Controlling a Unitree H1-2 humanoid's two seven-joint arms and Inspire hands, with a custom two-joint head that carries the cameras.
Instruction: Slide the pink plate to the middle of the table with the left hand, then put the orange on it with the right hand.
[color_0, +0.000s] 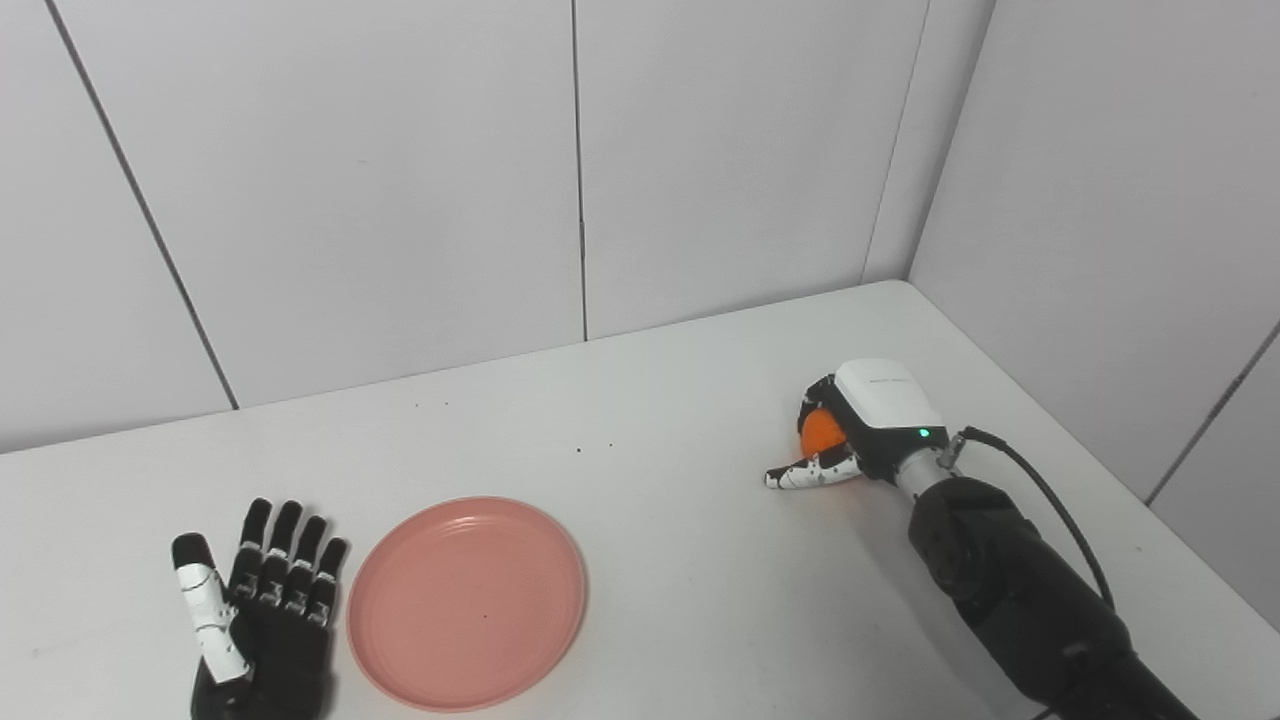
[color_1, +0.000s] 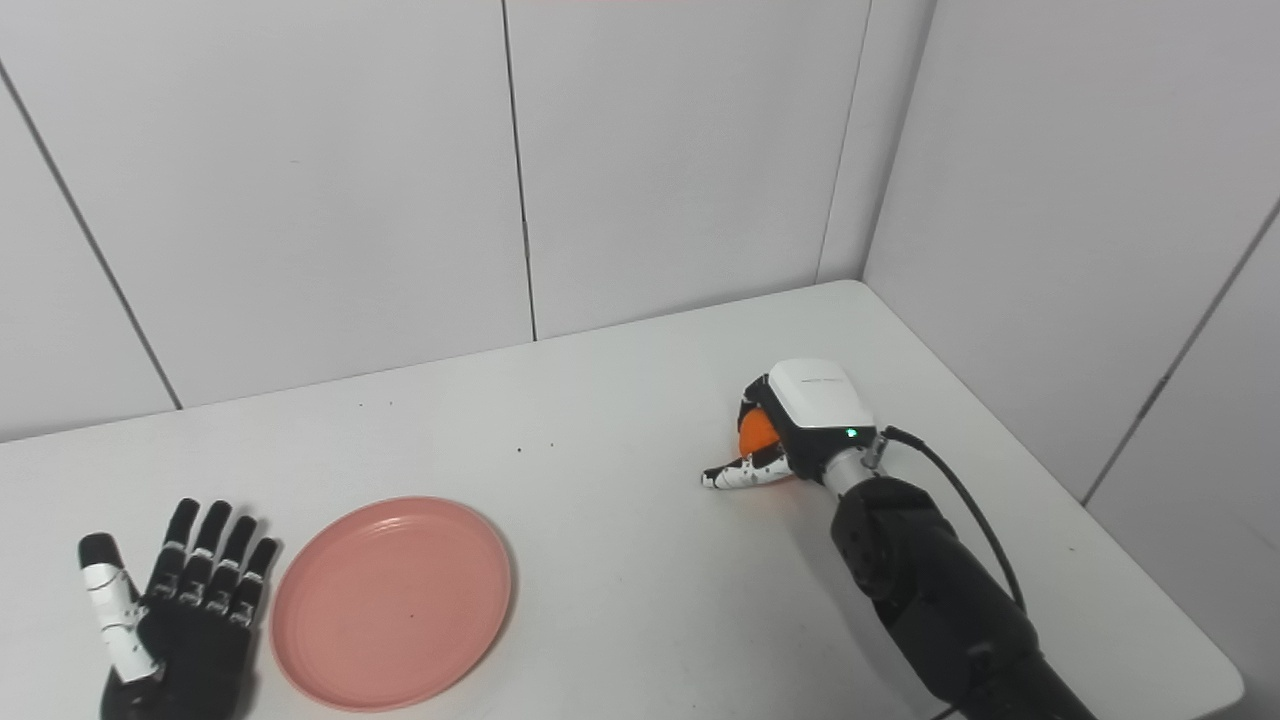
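The pink plate (color_0: 466, 602) lies flat on the white table (color_0: 660, 400), left of centre near the front edge. My left hand (color_0: 262, 610) rests open, palm up, just left of the plate, close to its rim. The orange (color_0: 822, 433) sits on the right side of the table. My right hand (color_0: 850, 430) covers it from above and from the right with fingers curled around it, and the thumb sticks out flat to the left. Only a small part of the orange shows.
White wall panels close off the table at the back and the right. The table's right edge (color_1: 1150, 560) runs close by my right arm. A black cable (color_0: 1050, 500) loops off the right wrist.
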